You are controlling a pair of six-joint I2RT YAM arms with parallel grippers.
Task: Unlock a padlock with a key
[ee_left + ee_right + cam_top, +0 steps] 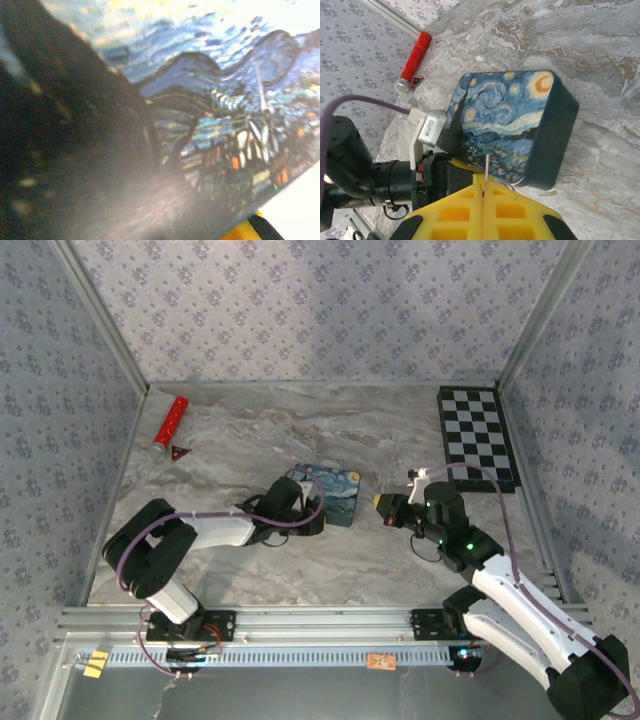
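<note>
My right gripper (pixel 483 186) has its yellow fingers shut on a thin silvery key (pixel 486 169). The blade points at the near edge of the blue painted tin (pixel 510 125), and a wire ring (pixel 508 185) shows beside the fingertips. From above, the right gripper (pixel 384 507) hangs just right of the tin (pixel 330 492). My left gripper (pixel 312 512) is pressed against the tin's near-left side. One of its yellow fingers (pixel 462 166) shows under the tin's edge. The left wrist view is a blur of the tin's lid (pixel 225 125). The padlock is hidden.
A red glittery cylinder (pixel 170 424) and a small dark-red triangle (pixel 180 450) lie at the far left by the wall. A black-and-white checkerboard (pixel 478 438) lies at the far right. Patterned walls close in the marble table (pixel 300 570) on three sides.
</note>
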